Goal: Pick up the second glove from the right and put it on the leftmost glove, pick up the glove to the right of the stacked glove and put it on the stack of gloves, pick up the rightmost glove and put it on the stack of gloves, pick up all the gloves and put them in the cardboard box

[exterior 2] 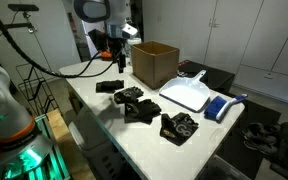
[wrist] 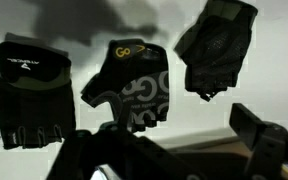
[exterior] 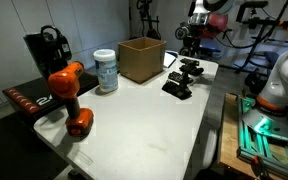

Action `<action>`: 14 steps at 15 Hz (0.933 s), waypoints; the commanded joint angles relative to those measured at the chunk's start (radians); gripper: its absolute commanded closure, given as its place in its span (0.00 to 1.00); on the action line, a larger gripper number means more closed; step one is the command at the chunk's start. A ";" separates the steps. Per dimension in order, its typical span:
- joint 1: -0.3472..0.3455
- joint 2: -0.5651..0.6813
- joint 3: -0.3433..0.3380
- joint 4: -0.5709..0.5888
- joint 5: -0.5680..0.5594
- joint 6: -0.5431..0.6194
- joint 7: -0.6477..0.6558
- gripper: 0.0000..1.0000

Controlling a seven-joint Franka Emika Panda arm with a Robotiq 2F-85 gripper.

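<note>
A white surface (exterior: 144, 120) is set in a workshop-like room with pale cabinets behind. The pincer (exterior 2: 111, 62) is held above the row's end near the cardboard box (exterior 2: 154, 62), its jaws apart and empty, probably so that a glove can be approached from overhead. Beneath it the gloves (exterior 2: 134, 100) are spread singly in a row, none yet stacked; three are shown in the wrist view. A dustpan (exterior 2: 189, 95) and brush (exterior 2: 220, 107) are laid beside them; a drill (exterior: 69, 95) and canister (exterior: 105, 70) are kept well apart.
</note>
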 commanded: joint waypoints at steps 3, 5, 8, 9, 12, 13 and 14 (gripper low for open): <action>-0.057 0.056 0.003 0.022 -0.080 0.012 0.105 0.00; -0.104 0.095 -0.013 0.021 -0.159 0.074 0.160 0.00; -0.157 0.169 -0.046 0.061 -0.235 -0.032 0.207 0.00; -0.168 0.196 -0.055 0.070 -0.252 -0.054 0.220 0.00; -0.190 0.271 -0.083 0.110 -0.272 -0.104 0.238 0.00; -0.192 0.290 -0.090 0.116 -0.276 -0.092 0.230 0.00; -0.192 0.311 -0.098 0.121 -0.276 -0.066 0.191 0.00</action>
